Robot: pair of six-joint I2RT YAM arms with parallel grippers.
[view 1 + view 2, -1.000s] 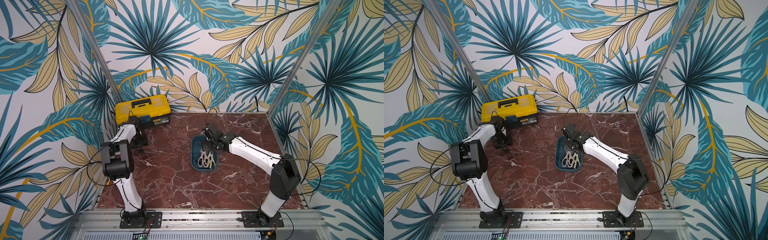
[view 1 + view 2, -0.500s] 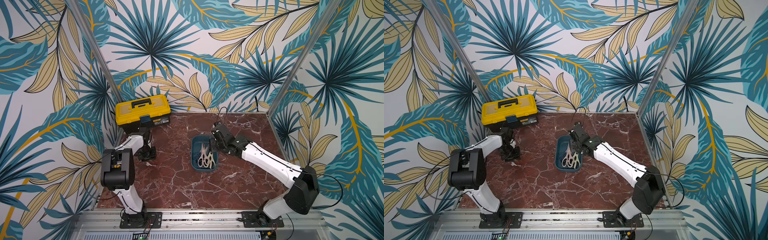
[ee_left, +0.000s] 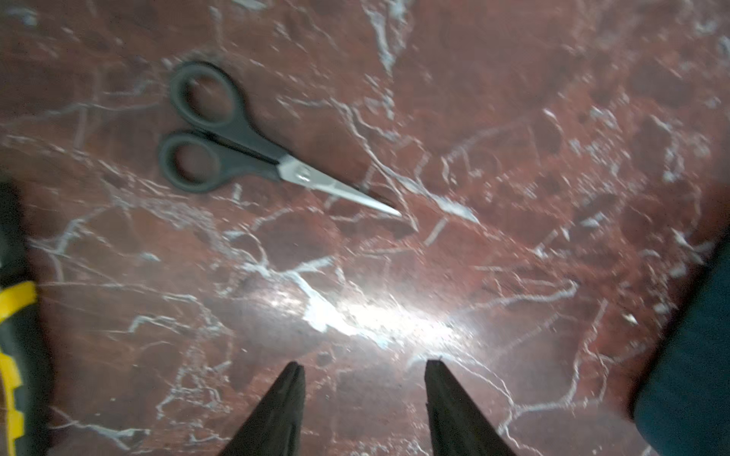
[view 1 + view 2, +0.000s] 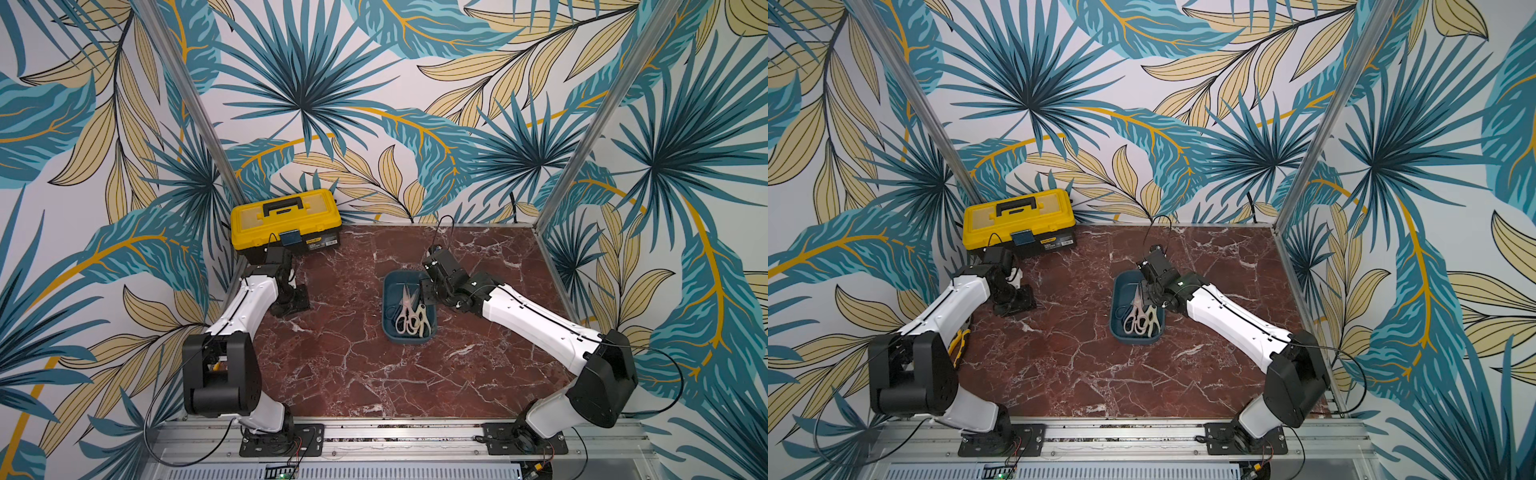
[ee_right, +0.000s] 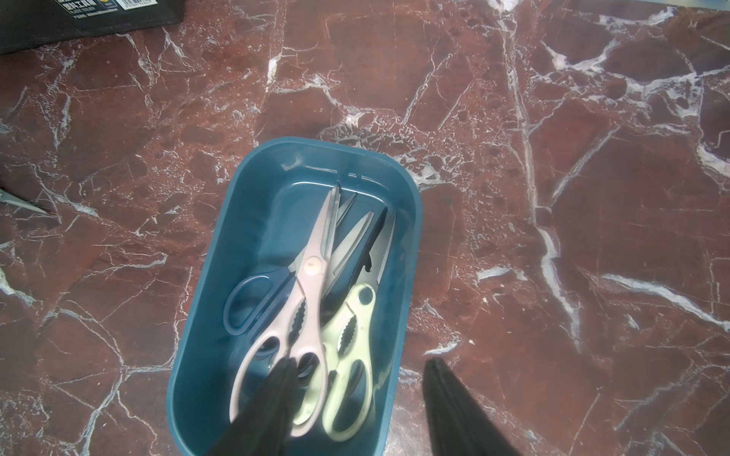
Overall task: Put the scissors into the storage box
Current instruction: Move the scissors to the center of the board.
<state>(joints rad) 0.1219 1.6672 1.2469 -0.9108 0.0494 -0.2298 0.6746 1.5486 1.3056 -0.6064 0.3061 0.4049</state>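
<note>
**One black pair out of the box, left tool nearest**

Start at your left. The toolbox (image 4: 286,220) sits in the far-left corner. The pliers (image 4: 960,338) lie by the left edge of the tabletop (image 4: 353,374), half under the left arm (leave both alone). The left tool (image 3: 363,363) hangs low over bare marble just in front of the toolbox, fingers apart with nothing between them. Ahead of it in its wrist view lies the black pair (image 3: 253,146), flat, blades closed, touching nothing. The top views do not show it.

Mid-tabletop stands the box (image 5: 233,237). It holds the pink pair (image 5: 312,268), the cream pair (image 5: 347,327) and the blue pair (image 5: 253,300), with a darker blade beneath, all lying lengthwise. The right tool (image 5: 359,363) hovers over one end of the box, fingers apart and empty, one above the handles and one outside the rim.

The black pair is the only one I can see outside the box, so I read this as its pickup. Bring the left tool forward over it, turn to straddle the shank by the pivot, come down until the tips almost meet the marble, then close. It is thin and flat, so a shallow grip may slip.

Open marble runs from the black pair to the box, with nothing to dodge. Mind the toolbox front behind the left wrist. Pull the right tool back first, or both will crowd the rim.
</note>
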